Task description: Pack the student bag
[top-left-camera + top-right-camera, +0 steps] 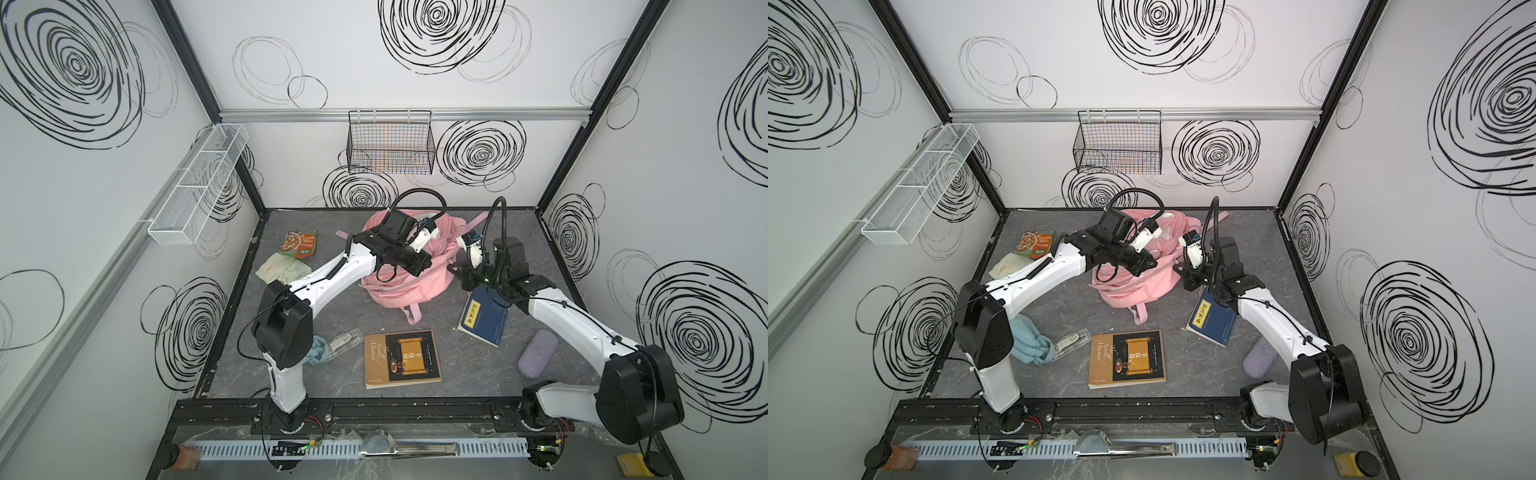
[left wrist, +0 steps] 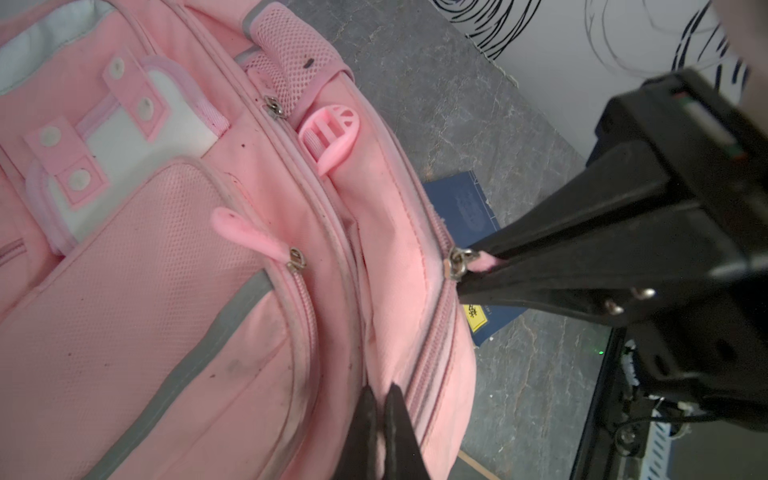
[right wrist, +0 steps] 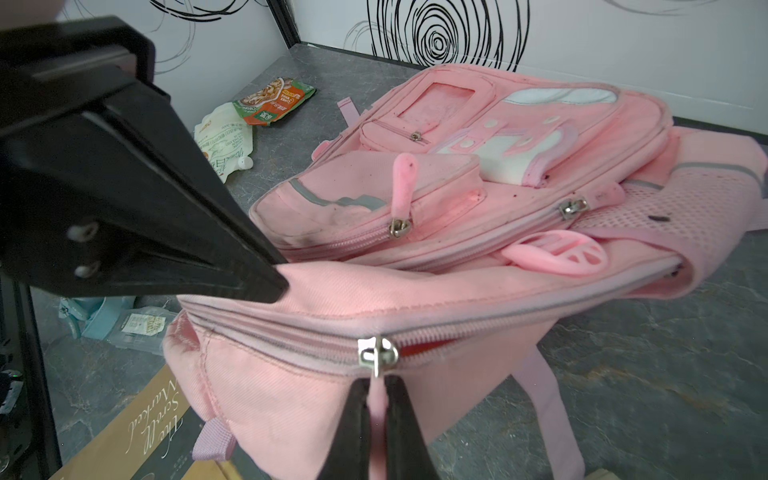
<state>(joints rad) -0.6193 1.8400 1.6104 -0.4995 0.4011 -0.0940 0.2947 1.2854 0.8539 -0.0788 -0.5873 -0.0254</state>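
- one student bag [image 1: 399, 286] lies front-up at the back middle of the table [image 1: 457, 374], its long axis running back to front and its top toward the back wall.
- two pincers: the left gripper [image 2: 381, 390] is pinched on the bag's fabric, and the right gripper [image 3: 377, 384] is clamped on the main zip pull [image 3: 377, 361].
- two books lie nearer the front: brown book [image 1: 402, 359] and blue book [image 1: 484, 318].
- two pouches lie to the left: orange pouch [image 1: 300, 244] and white pouch [image 1: 282, 272].

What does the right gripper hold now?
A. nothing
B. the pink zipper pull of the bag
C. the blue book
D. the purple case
B: in the right wrist view, the right gripper is shut on the zipper pull of the bag.
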